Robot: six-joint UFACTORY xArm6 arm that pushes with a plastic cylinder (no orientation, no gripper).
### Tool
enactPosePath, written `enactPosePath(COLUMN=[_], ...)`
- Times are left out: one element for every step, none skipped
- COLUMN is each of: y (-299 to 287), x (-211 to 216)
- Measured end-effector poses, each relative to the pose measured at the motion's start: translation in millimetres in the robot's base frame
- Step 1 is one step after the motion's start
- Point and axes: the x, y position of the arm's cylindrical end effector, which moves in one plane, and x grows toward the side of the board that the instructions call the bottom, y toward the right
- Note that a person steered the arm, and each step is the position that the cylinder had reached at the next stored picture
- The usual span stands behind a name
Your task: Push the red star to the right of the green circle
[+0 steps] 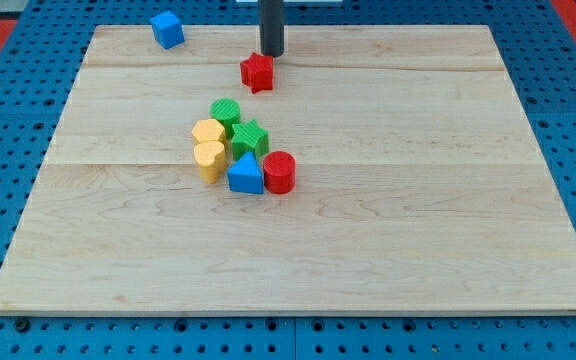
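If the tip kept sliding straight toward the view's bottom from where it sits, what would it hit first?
Most likely the red star, lying just below my tip and slightly left; contact may be off-centre.

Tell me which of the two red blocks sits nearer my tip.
The red star, directly below my tip near the view's top. The red cylinder sits farther down, in the cluster beside the blue triangle.

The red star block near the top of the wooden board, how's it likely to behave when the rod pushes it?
The red star-shaped block looks low and flat-based, so it probably slides rather than tips or rolls. Its points may make it rotate if my tip, just above it toward the view's top, pushes off-centre. The smooth wooden board likely offers little resistance.
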Motion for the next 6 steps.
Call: enactPosePath(y=[0,-4,-9,-33,-35,-32], x=[17,31,18,19,37,62])
